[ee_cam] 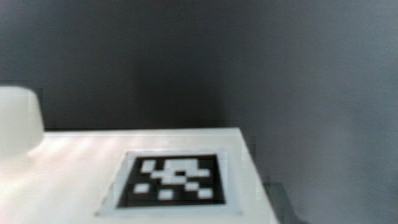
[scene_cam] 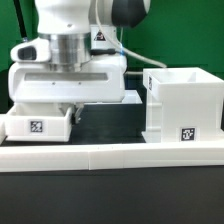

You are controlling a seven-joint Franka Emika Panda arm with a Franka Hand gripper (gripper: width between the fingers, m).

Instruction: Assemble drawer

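Note:
A small white drawer tray with a square tag on its front stands at the exterior view's left. The tall white housing, open at the top and tagged low on its front, stands at the exterior view's right. My gripper hangs low over the tray's right end, right at its wall. Its fingers are blurred against the white parts, so I cannot tell how the jaws stand. The wrist view shows a white tagged panel very close, with a rounded white knob at the picture's edge. No fingers show there.
A long low white border wall runs along the front of the dark table. Another white part shows behind the arm, beside the housing, mostly hidden. A green backdrop stands behind.

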